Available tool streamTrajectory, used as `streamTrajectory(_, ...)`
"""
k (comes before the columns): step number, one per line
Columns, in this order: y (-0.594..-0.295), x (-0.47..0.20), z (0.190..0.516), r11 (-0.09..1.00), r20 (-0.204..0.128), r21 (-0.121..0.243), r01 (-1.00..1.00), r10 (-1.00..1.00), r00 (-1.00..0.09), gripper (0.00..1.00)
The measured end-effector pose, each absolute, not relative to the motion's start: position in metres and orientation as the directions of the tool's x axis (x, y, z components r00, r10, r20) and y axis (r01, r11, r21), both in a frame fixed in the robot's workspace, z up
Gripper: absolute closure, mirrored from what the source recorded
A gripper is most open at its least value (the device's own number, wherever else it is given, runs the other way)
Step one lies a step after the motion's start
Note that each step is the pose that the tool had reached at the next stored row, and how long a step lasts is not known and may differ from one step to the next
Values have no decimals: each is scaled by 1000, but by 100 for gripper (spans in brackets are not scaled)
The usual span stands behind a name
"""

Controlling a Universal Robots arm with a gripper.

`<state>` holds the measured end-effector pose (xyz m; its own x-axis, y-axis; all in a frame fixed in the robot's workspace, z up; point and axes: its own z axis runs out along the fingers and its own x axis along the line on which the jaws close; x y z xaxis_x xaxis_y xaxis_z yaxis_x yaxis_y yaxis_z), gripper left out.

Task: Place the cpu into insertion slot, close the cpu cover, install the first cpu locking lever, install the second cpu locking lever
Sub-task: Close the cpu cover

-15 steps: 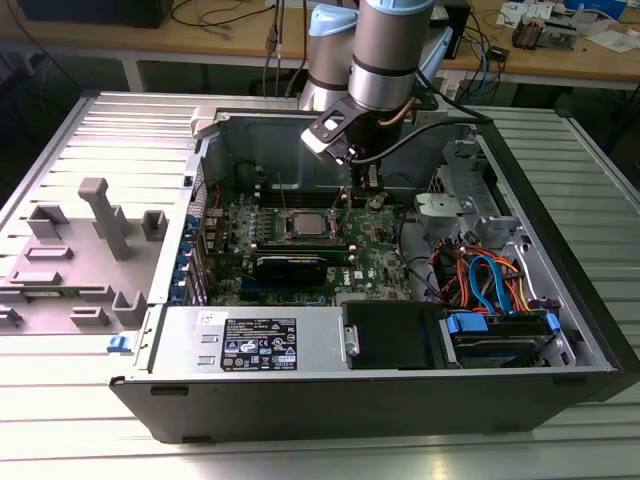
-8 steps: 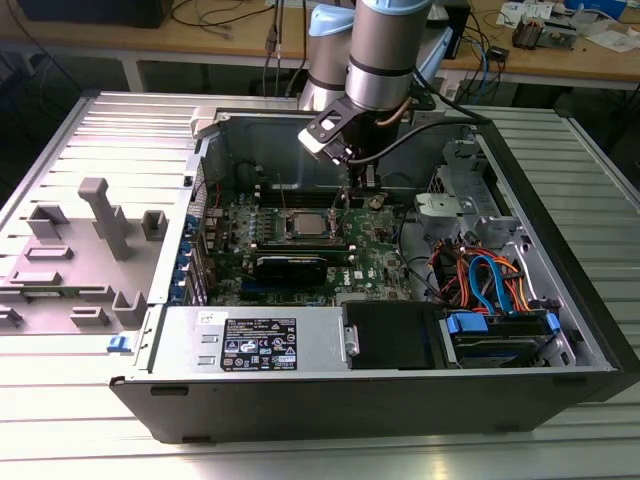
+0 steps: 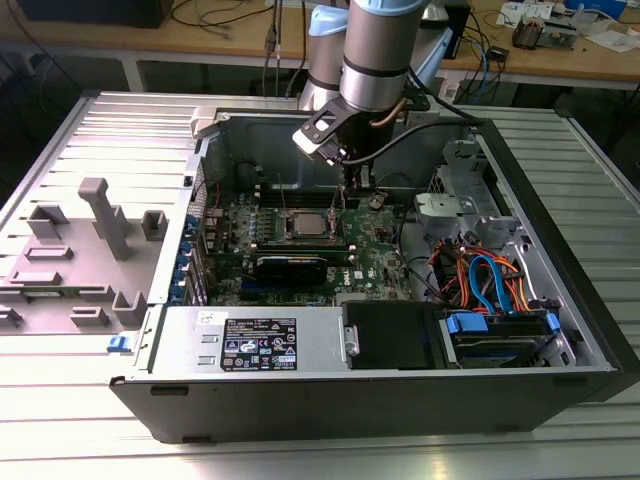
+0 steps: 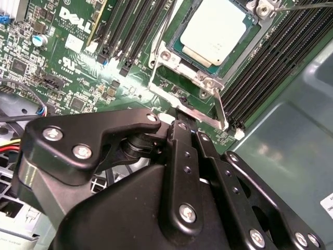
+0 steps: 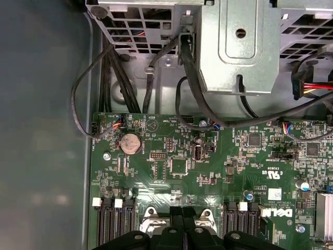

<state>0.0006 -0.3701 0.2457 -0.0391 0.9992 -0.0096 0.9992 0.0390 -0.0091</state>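
- Exterior view: the 1 arm reaches down into the open computer case on the bench. Its tool is low over the motherboard, just beside the cpu on the exterior view's right.
- Second wrist view: the cpu lies flat in the insertion slot, so that step looks done. The cpu cover is swung open and lies between slot and tool, with bare board showing through its cut-out. Its free edge runs crosswise to the fingers. The tool sits right at that edge with its 2 fingers pressed close together. I cannot tell whether they nip the plate or only touch it. Memory slots flank the socket.
- First wrist view: the tool shows its fingers side by side with no real gap, and the cpu cover shows silvery corners on either side of them.
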Motion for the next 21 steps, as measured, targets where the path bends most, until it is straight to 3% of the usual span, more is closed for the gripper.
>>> streamTrajectory(21, -370, -16, 244, 39, -10, -13, 999, 999, -39, 89)
